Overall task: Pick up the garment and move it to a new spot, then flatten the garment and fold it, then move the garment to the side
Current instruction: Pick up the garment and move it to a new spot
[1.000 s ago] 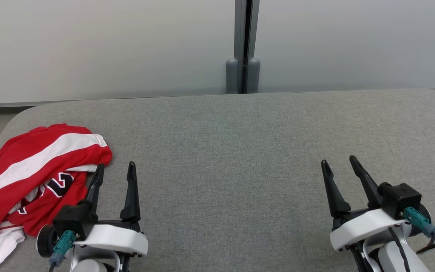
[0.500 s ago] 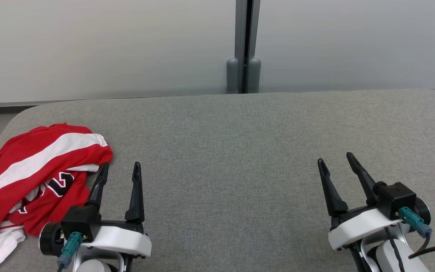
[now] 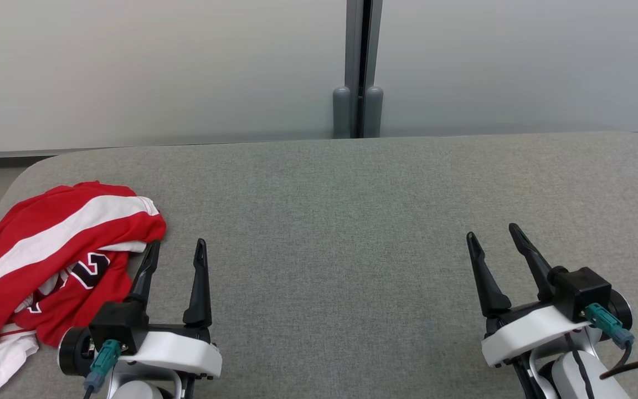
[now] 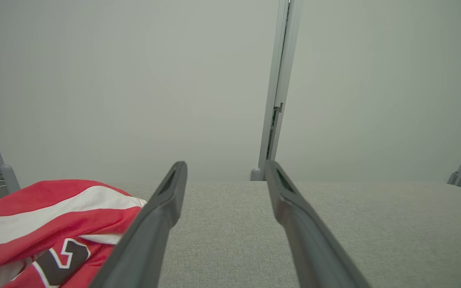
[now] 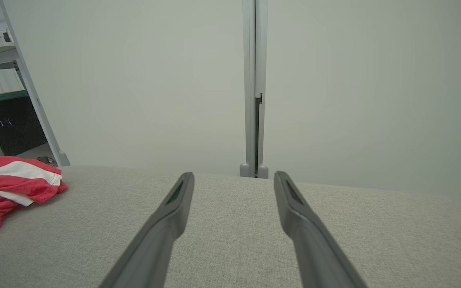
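The garment (image 3: 47, 260) is a crumpled red shirt with white stripes and dark lettering, lying at the table's left end; it also appears at lower left in the left wrist view (image 4: 46, 224) and far left in the right wrist view (image 5: 10, 188). My left gripper (image 3: 178, 248) stands open just right of the garment, its left finger close beside the red cloth, nothing between its fingers (image 4: 170, 200). My right gripper (image 3: 493, 234) is open over bare table at the right, holding nothing.
The grey fabric table (image 3: 341, 221) has rounded corners, and its far edge runs along pale partition panels joined by a grey post (image 3: 358, 83). A shelf frame (image 5: 26, 88) stands beyond the table's left end.
Both grippers have hardly moved over the table since a second ago. The garment has not moved.
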Tool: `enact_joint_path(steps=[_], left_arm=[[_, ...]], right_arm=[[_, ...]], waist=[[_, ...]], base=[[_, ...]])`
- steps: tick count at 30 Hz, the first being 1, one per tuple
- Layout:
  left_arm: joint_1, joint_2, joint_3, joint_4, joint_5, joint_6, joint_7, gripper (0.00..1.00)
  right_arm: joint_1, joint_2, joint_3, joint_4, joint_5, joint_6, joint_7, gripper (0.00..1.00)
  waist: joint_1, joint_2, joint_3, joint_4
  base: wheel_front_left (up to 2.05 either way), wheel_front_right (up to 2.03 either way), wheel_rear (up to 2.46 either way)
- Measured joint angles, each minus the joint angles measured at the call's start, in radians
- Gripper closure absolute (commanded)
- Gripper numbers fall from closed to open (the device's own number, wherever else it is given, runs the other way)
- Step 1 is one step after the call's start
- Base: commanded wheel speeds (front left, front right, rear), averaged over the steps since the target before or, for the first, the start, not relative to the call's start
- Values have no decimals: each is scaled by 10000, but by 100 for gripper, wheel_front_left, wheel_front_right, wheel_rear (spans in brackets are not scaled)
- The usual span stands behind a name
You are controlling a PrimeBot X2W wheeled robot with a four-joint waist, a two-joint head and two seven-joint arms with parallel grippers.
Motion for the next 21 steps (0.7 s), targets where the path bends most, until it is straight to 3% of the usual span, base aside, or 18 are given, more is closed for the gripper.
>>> enact_joint_path(steps=[11,21], left_arm=[[-37,0,157,105,-77,-33,0,0],[-47,4,299,153,-123,-46,-8,0]], right_arm=[[15,67,69,-58,48,0,-2,0],[87,50,282,-104,201,0,-4,0]], waist=[[0,0,1,443],[0,0,47,1709]], base=[[0,0,0],[0,0,0]])
